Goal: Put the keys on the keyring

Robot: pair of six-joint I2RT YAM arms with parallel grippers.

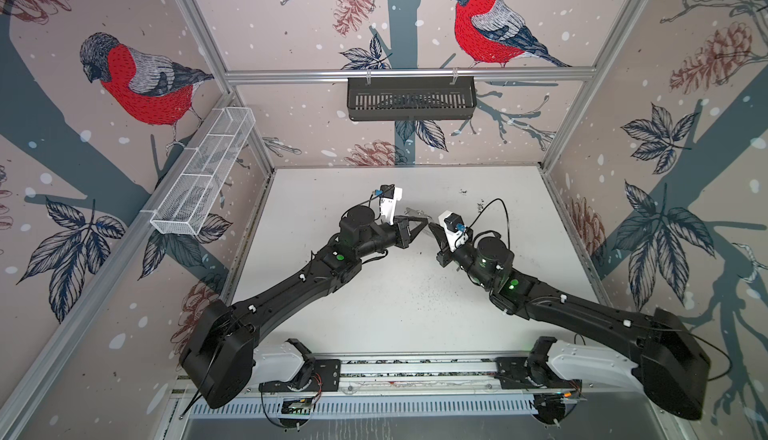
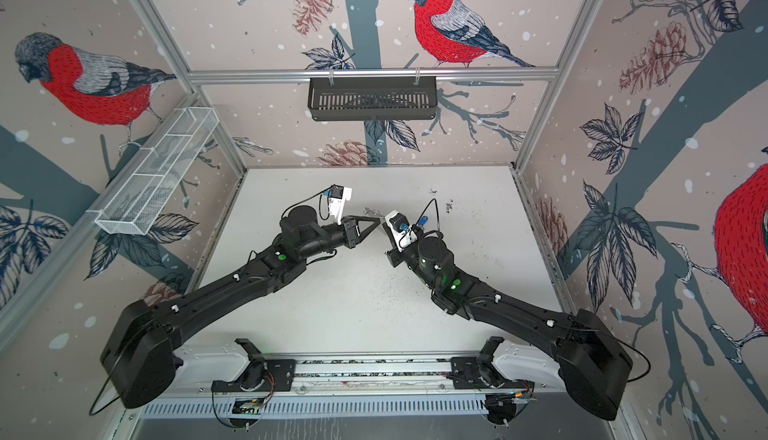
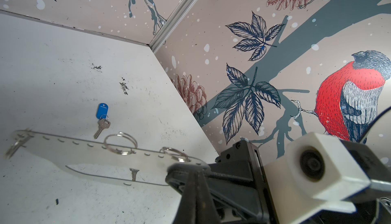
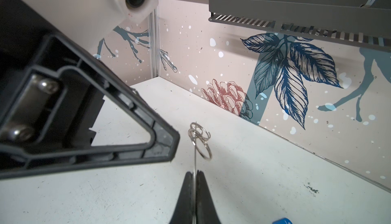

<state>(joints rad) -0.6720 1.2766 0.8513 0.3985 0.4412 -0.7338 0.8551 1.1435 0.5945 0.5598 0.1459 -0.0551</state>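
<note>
The keyring (image 3: 88,153) is a flat see-through plate with a row of small holes and metal rings (image 3: 119,143). My right gripper (image 4: 194,176) is shut on one end of it and holds it above the table, edge-on in the right wrist view. My left gripper (image 3: 187,168) has its fingers together just beside that held end, apart from the plate (image 4: 194,159). A silver key with a blue tag (image 3: 101,115) lies on the table beyond the plate. Another key (image 3: 14,146), blurred, hangs at the plate's far end. A key shaft (image 3: 133,174) shows through the plate's opening. In both top views the grippers (image 1: 427,224) (image 2: 380,224) meet mid-table.
The white table (image 1: 374,292) is scuffed, with dark specks. A black slatted shelf (image 1: 411,97) hangs on the back wall and a white wire basket (image 1: 203,172) on the left wall. Patterned walls close in three sides.
</note>
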